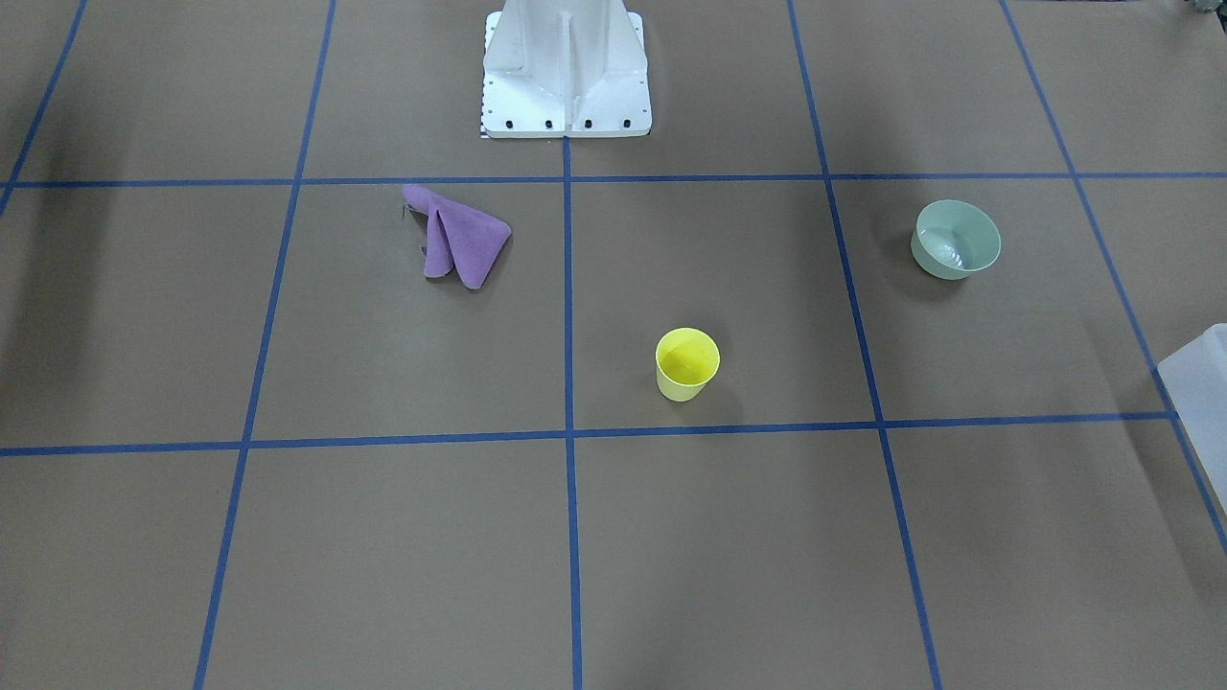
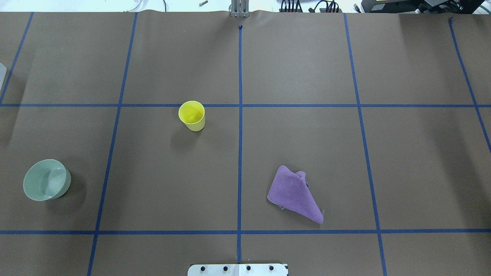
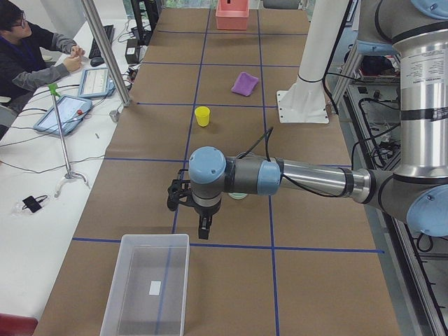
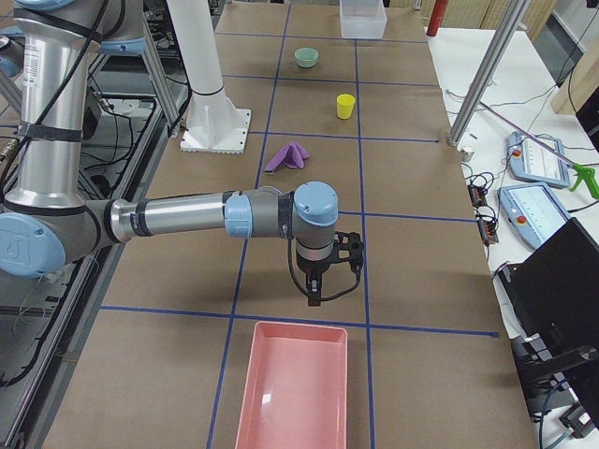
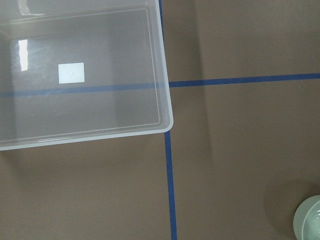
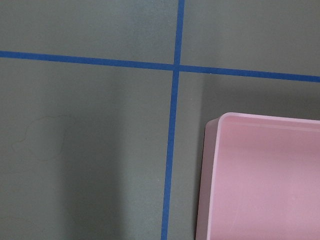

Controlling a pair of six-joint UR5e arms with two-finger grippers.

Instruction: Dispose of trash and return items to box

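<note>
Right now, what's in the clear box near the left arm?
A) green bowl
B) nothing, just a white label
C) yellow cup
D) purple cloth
B: the left wrist view shows the clear box holding only a white label, while the cup, cloth and bowl all sit out on the table.

Bench (image 2: 299, 69) covered in brown paper, gridded with blue tape (image 2: 240, 153). Metal post (image 3: 106, 52) upright at the edge opposite the robot. Beyond that edge: white side desk (image 3: 42, 238) with seated operator (image 3: 28, 59), blue-cased tablet (image 3: 61, 115), second tablet (image 3: 96, 82), thin green-tipped stand (image 3: 63, 140). Cables (image 2: 307, 5) past the same edge.
</note>
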